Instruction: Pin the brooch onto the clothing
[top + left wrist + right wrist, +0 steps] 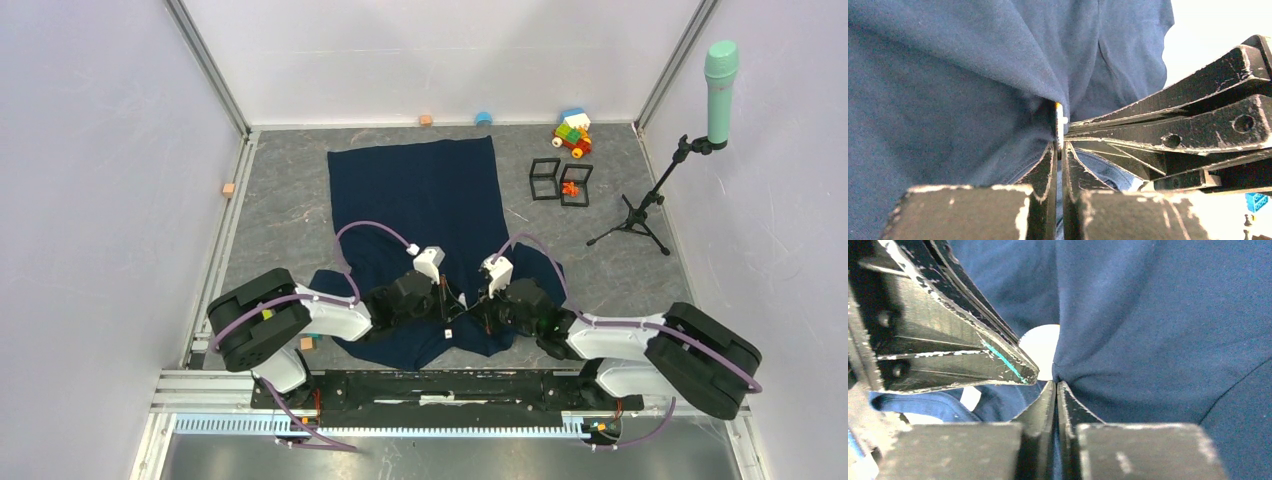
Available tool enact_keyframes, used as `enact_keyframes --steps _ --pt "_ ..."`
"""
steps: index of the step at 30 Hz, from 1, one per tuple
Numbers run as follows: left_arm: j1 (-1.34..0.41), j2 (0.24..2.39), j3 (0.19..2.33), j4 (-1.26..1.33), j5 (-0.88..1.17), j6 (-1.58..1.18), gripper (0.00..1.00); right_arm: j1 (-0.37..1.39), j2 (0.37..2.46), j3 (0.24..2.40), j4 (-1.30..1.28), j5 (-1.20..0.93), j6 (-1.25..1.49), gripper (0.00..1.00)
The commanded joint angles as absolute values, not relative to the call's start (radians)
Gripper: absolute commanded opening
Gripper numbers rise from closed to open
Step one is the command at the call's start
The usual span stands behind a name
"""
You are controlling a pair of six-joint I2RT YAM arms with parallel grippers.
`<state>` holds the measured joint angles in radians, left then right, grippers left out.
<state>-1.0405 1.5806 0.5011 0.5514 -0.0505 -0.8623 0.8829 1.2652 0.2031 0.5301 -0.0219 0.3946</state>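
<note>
Shirt [420, 190] lies spread on the grey table [290, 200], dark navy. Its far end is flat toward the back wall, and its near end, where the sleeves spread, sits under my two wrists, which meet over it close to my bases. My left gripper [1059, 150] is closed down narrow on the brooch [1060, 122] — a thin pale piece seen edge-on, with a touch of yellow at its top. It stands upright between my fingertips and is pushed into a pucker of the cloth. My right gripper [1055, 387] is shut tight too, nipping a fold of the shirt, and creases fan out from the pinch across the fabric. From my left wrist I see the right fingers come in from the right, their tips right up beside the brooch's edge. From my right wrist the left fingers slant in from the upper left, their tip just beside mine. A pale round patch shows in the gap between them and the cloth — I cannot tell whether that is the brooch's face. A lighter blue band of fabric shows below the pinch in both wrist views. Well apart from all this, at the far right of the table, stand two black frames [560, 180], a toy [573, 133] of coloured blocks and a mic stand [640, 205].
</note>
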Motion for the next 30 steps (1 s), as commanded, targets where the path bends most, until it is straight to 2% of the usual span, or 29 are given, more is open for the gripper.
enact_keyframes --steps 1,4,6,9,15,20,25,30 --pt "-1.031 1.513 0.490 0.679 0.038 -0.774 0.02 0.890 1.139 0.174 0.504 -0.070 0.359 0.16" --pt "-1.013 1.493 0.464 0.691 0.096 -0.736 0.02 0.890 1.012 0.141 0.488 -0.055 0.320 0.40" --pt "-0.998 1.489 0.446 0.709 0.139 -0.716 0.02 0.889 0.957 0.130 0.466 -0.044 0.295 0.50" --pt "-0.968 1.511 0.433 0.728 0.228 -0.693 0.02 0.885 0.912 0.118 0.452 -0.064 0.253 0.60" --pt "-0.887 1.591 0.365 0.917 0.423 -0.694 0.02 0.785 0.858 0.103 0.504 -0.311 0.166 0.74" --pt "-0.842 1.685 0.349 1.078 0.589 -0.700 0.02 0.678 0.853 0.111 0.543 -0.525 0.118 0.78" --pt "-0.824 1.745 0.344 1.183 0.659 -0.703 0.02 0.585 0.889 0.117 0.562 -0.672 0.122 0.79" --pt "-0.822 1.758 0.334 1.222 0.688 -0.675 0.02 0.575 0.966 0.136 0.601 -0.746 0.129 0.78"
